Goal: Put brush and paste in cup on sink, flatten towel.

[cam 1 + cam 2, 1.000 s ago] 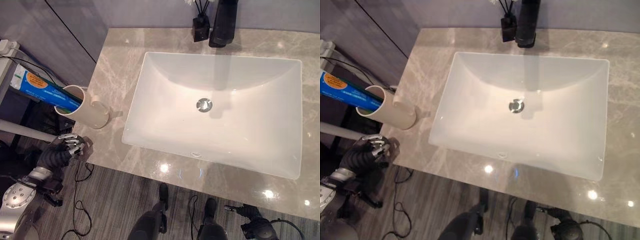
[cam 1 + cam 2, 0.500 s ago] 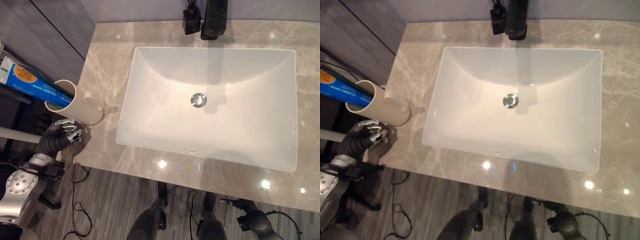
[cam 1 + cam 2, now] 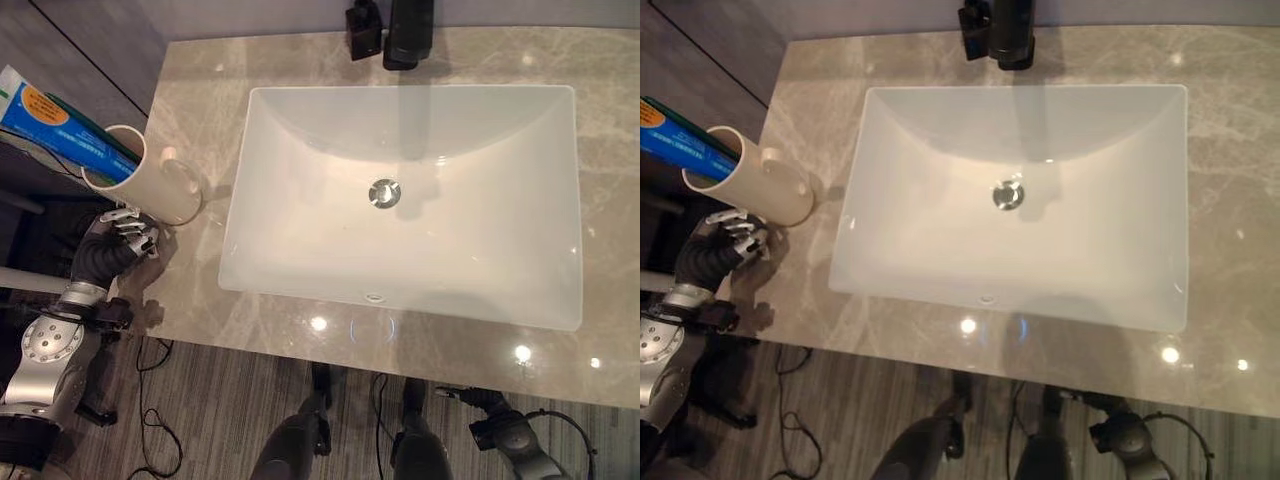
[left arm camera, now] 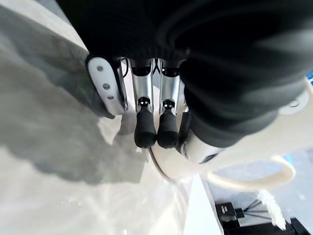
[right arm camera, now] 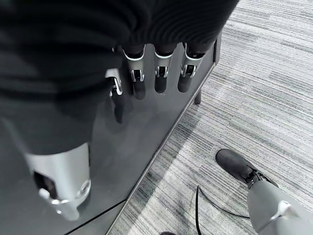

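A cream cup [image 3: 152, 187] with a handle [image 4: 254, 176] stands at the left edge of the marble counter [image 3: 200, 300]. A blue toothpaste tube [image 3: 52, 122] sticks out of it, leaning to the left. My left hand [image 3: 108, 246] is just in front of the cup at the counter's edge. Its fingers [image 4: 145, 128] are curled, close to the cup's base, and hold nothing. My right hand [image 3: 500, 436] hangs low below the counter's front edge, with relaxed fingers [image 5: 160, 74] beside a dark cabinet side [image 5: 146, 127].
A white rectangular basin [image 3: 262, 230] with a metal drain [image 3: 384, 192] takes up the middle of the counter. A black faucet [image 3: 405, 35] and a small black bottle [image 3: 362, 25] stand behind it. Bare marble lies to the right of the basin.
The camera has shifted, so the whole scene sits differently. My left hand has come closer to the cup's base. The cup and tube have moved toward the back of the counter.
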